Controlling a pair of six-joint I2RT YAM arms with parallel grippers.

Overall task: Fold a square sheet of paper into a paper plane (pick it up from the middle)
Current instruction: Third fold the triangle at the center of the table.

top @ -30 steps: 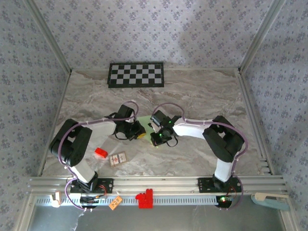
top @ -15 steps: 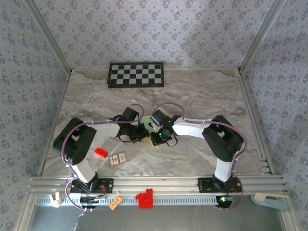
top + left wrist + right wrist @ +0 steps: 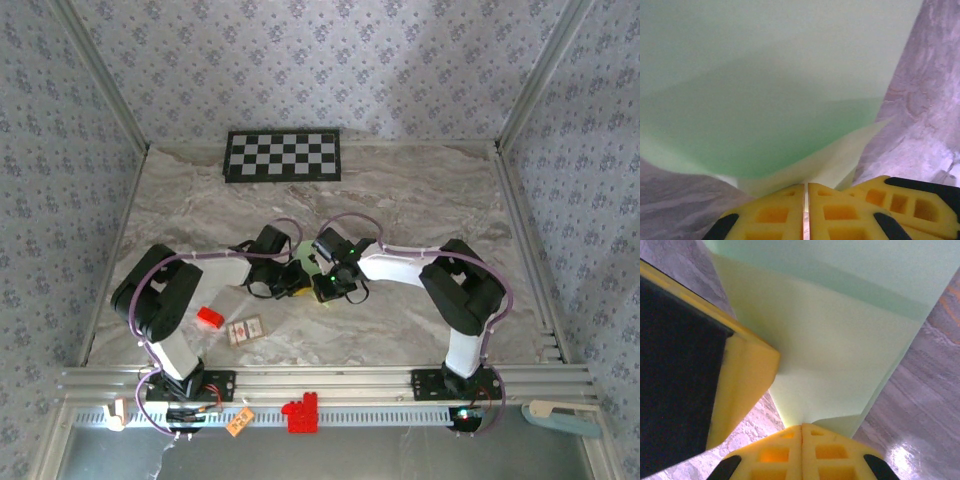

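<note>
The pale green sheet of paper (image 3: 308,256) lies folded in layers at the table's middle, mostly hidden under both grippers; whether it has the paper plane's shape I cannot tell. In the left wrist view the paper (image 3: 775,85) spreads ahead, and my left gripper (image 3: 805,189) is shut on its pale near edge. In the right wrist view the paper (image 3: 840,335) runs up from my right gripper (image 3: 801,429), which is shut on a folded corner. From above, the left gripper (image 3: 296,279) and the right gripper (image 3: 323,289) sit almost touching.
A black-and-white checkerboard panel (image 3: 283,155) lies at the back. A small red block (image 3: 209,318) and a small card (image 3: 245,330) lie near the left arm's base. A red piece (image 3: 300,412) sits on the front rail. The left gripper's yellow finger (image 3: 740,385) crowds the right wrist view.
The left arm has slid right, bringing its gripper up against the right gripper over the paper. The right arm has stayed in place.
</note>
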